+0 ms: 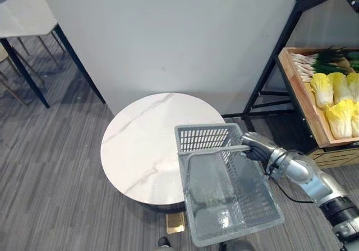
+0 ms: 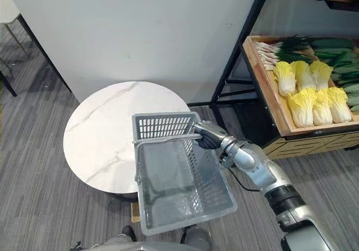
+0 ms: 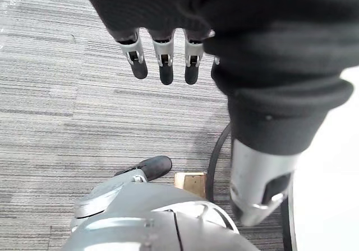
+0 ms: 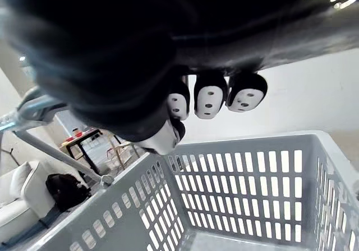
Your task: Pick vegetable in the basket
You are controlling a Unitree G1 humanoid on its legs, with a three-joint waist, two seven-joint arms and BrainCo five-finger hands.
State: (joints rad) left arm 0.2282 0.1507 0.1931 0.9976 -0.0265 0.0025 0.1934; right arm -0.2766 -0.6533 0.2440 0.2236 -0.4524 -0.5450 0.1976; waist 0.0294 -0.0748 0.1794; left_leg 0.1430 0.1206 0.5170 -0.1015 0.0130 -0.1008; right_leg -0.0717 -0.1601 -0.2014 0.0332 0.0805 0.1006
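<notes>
Basket (image 1: pixel 205 136) hangs empty at lower centre, your right hand (image 1: pixel 255 148) curled round its handle (image 1: pixel 216 151). Your left hand (image 3: pixel 162 60) dangles straight-fingered, holding nothing. Cabbages (image 1: pixel 339 116) wait at right. If you swing toward them, the basket could clip the table (image 1: pixel 140 144).

Bright, even overhead light. The marble table (image 1: pixel 140 144) carries a soft sheen and a thin shadow under its near edge. The right hand (image 4: pixel 210 97) looks dark against the pale basket (image 4: pixel 241 172).
</notes>
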